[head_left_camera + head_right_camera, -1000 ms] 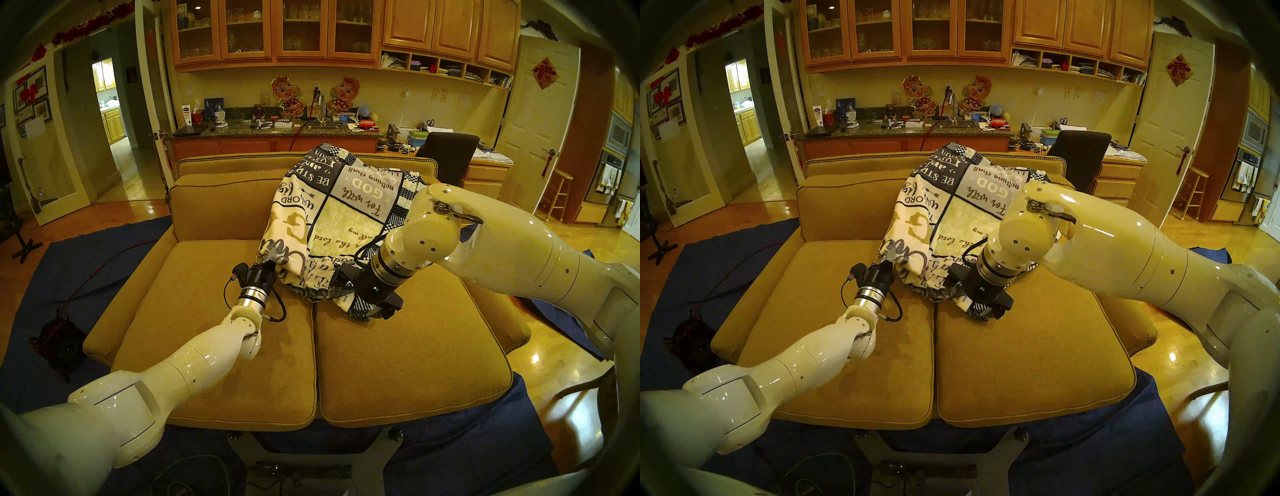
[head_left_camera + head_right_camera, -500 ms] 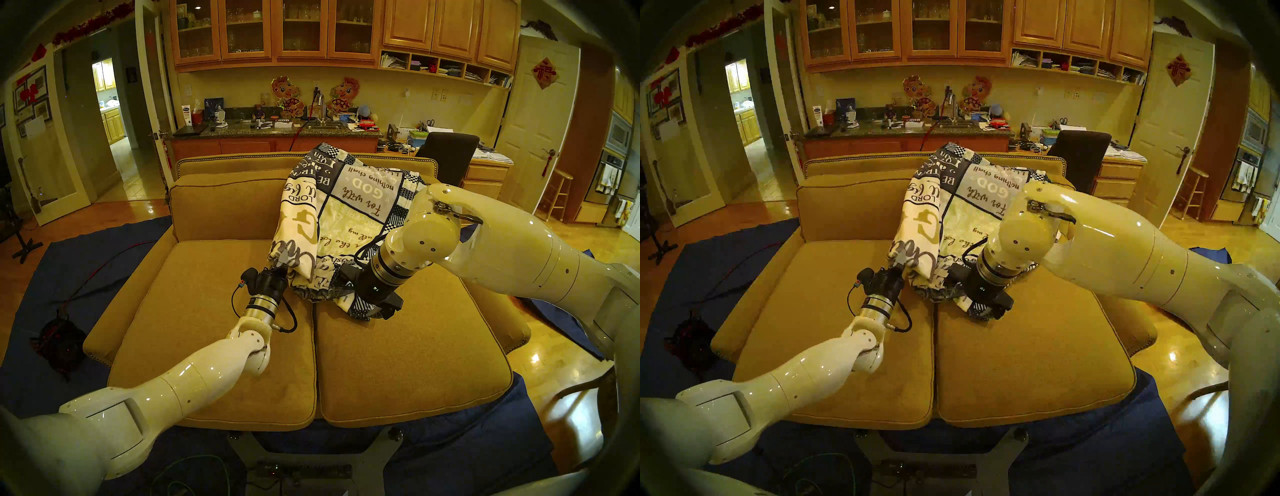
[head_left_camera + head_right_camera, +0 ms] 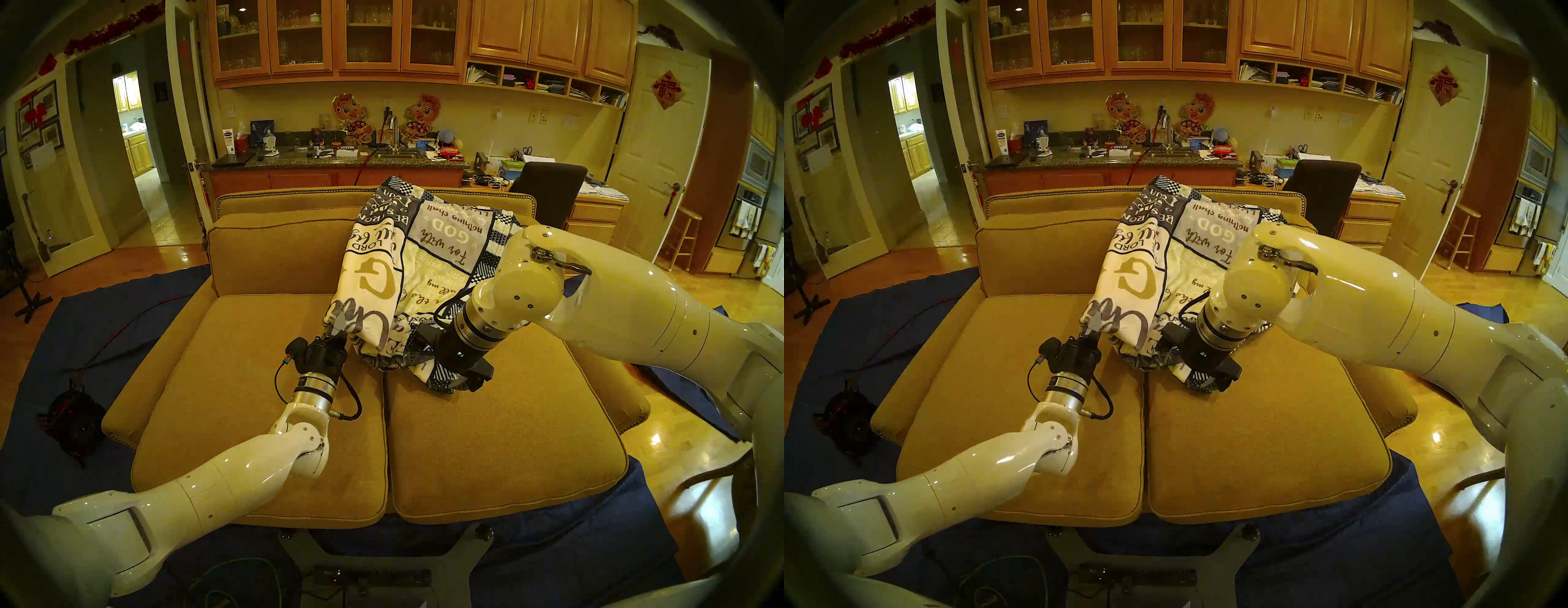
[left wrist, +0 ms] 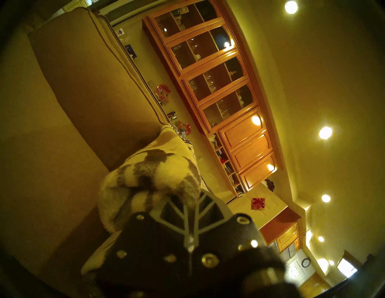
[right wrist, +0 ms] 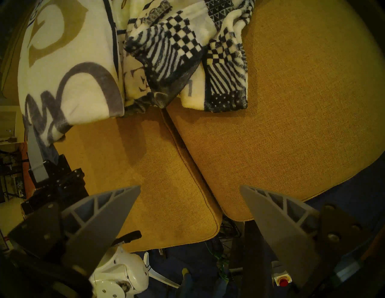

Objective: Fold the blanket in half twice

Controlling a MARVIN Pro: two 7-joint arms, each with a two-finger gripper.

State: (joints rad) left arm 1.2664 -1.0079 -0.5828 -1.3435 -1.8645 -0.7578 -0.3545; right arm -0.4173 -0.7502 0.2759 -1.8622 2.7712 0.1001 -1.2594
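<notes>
Since a second ago the blanket (image 3: pixel 407 271), draped down the sofa (image 3: pixel 271 382) backrest, has bunched rightward; left gripper (image 3: pixel 335 333) clamped on its left edge; right gripper (image 5: pixel 187 208) gapes empty; fleece may slip, collapsing the fold.

A mustard-yellow two-seat sofa (image 3: pixel 297 382) is seen on dark blue cloths (image 3: pixel 106 322) spread over glossy wood flooring (image 3: pixel 700 305). Behind it, a cluttered granite counter (image 3: pixel 339 158) is topped by glass-fronted wooden cabinets (image 3: pixel 339 38), lit warmly by recessed ceiling lights (image 4: pixel 325 132).
</notes>
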